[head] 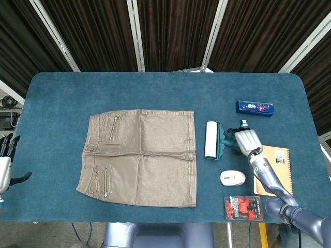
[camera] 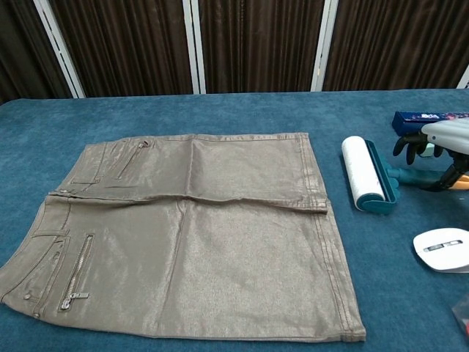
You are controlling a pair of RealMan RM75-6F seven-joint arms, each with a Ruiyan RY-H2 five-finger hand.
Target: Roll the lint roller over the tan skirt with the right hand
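The tan skirt [head: 139, 157] [camera: 187, 235] lies flat on the blue table, waistband to the left. Just right of its hem, the lint roller [head: 212, 139] [camera: 364, 174], a white roll in a teal frame, rests on the table with its teal handle [camera: 414, 176] pointing right. My right hand [head: 246, 140] [camera: 438, 150] is at that handle. Its fingers are above the handle and its thumb is on the handle's near side, still spread and not clamped. My left hand [head: 6, 164] hangs off the table's left edge with its fingers apart, holding nothing.
A blue box [head: 255, 107] [camera: 429, 119] lies behind the right hand. A white mouse [head: 232, 177] [camera: 443, 249], an orange notebook [head: 277, 164] and a red packet [head: 242, 206] sit near the front right corner.
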